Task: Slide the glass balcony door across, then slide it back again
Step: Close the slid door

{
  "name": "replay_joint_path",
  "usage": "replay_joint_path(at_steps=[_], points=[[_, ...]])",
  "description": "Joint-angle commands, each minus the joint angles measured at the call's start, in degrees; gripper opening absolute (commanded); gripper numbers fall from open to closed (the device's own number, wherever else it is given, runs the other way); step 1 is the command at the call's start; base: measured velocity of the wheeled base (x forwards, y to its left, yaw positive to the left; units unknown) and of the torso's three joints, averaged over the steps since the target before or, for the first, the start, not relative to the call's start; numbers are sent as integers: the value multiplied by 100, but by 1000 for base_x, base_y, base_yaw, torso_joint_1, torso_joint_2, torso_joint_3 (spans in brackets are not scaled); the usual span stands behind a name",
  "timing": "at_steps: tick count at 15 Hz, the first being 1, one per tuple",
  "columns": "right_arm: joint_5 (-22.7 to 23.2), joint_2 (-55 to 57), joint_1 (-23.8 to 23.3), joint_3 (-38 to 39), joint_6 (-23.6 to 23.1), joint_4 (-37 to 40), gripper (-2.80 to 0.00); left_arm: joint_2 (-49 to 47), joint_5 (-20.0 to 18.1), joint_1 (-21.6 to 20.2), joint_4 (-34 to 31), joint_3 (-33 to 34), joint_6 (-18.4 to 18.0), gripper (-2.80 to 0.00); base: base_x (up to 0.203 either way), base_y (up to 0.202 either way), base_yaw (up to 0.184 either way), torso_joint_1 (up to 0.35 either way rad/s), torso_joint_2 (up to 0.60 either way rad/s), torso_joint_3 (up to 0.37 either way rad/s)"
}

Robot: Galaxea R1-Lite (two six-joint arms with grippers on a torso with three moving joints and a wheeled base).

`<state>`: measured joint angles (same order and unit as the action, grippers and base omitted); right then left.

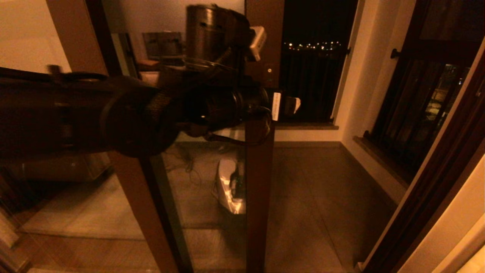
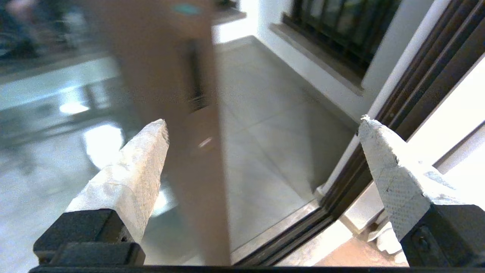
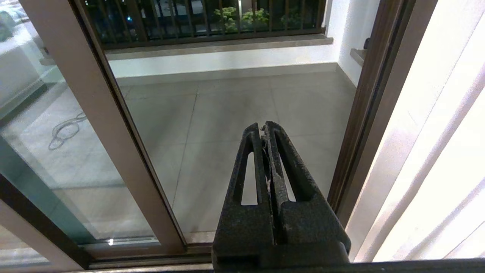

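The glass balcony door stands partly slid, its brown stile (image 1: 259,189) upright in the middle of the head view with glass (image 1: 204,182) to its left. My left arm reaches across from the left, and my left gripper (image 1: 284,106) is at the stile's edge at mid-height. In the left wrist view this gripper (image 2: 263,119) is open wide, with the stile (image 2: 189,132) between the white fingers (image 2: 144,167), nearer one of them. A dark lock slot (image 2: 195,76) shows on the stile. My right gripper (image 3: 264,127) is shut on nothing, low before the opening; the door stile (image 3: 94,125) stands beside it.
The opening right of the stile shows the tiled balcony floor (image 1: 314,197). A dark barred window (image 1: 314,76) closes the back. The dark door jamb (image 1: 435,182) and a pale curtain (image 3: 435,151) stand at the right. The floor track (image 2: 295,235) runs below.
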<state>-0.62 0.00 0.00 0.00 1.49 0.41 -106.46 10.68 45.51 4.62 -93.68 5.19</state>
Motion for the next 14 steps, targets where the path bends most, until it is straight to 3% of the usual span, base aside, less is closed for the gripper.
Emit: replay_joint_path(at_steps=[1, 4, 7, 10, 14], points=[[1, 0, 0, 0, 1, 2, -280, 1280, 99, 2, -199, 522, 2, 0, 0, 0, 0, 0, 0, 0], [1, 0, 0, 0, 1, 2, -280, 3075, 261, -229, -902, 1724, 35, 0, 0, 0, 0, 0, 0, 0], [1, 0, 0, 0, 1, 2, -280, 4746, 313, -1065, -1397, 2831, 62, 0, 0, 0, 0, 0, 0, 0], [1, 0, 0, 0, 1, 2, -280, 5845, 290, -1982, -2064, 3280, 104, 0, 0, 0, 0, 0, 0, 0], [1, 0, 0, 0, 1, 2, -280, 6805, 266, -2518, -2424, 3549, 161, 0, 0, 0, 0, 0, 0, 0]])
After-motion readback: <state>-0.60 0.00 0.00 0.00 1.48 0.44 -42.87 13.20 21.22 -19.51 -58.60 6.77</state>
